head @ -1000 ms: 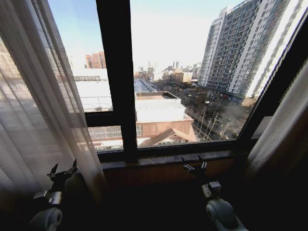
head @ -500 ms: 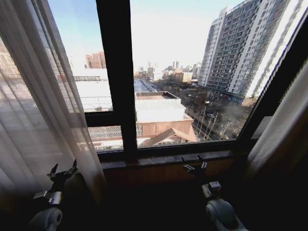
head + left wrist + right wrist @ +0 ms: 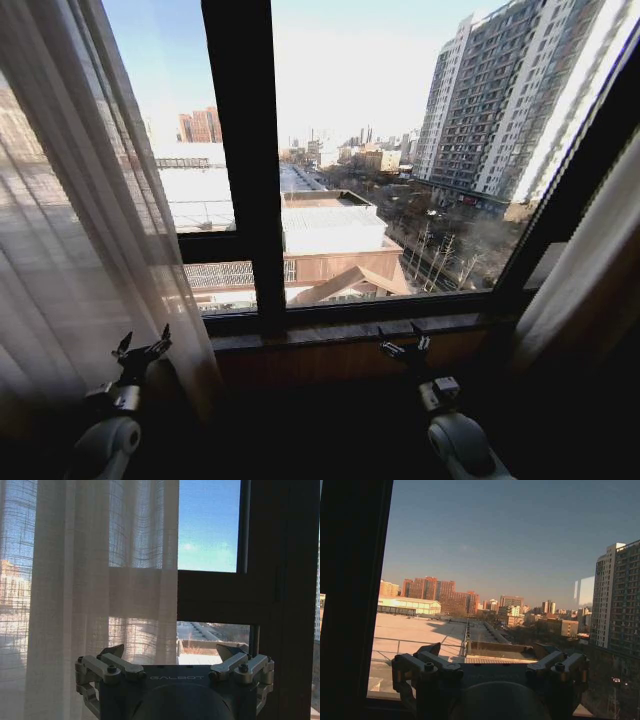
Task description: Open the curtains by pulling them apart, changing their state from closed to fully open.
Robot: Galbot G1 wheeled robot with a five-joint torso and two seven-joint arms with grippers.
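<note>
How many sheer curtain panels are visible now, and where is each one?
2. One curtain panel hangs on the left, beside the left gripper. The other curtain panel is bunched at the right edge, apart from the right gripper. More fabric may lie beyond the edges.

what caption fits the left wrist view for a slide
Open left gripper faces the sheer curtain's edge beside the dark window frame.

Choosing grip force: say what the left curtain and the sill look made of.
Left curtain: thin sheer woven fabric, probably linen-like; the open weave shows and buildings show through. Sill: looks like brown wood with a matte finish, though the shade leaves it uncertain.
</note>
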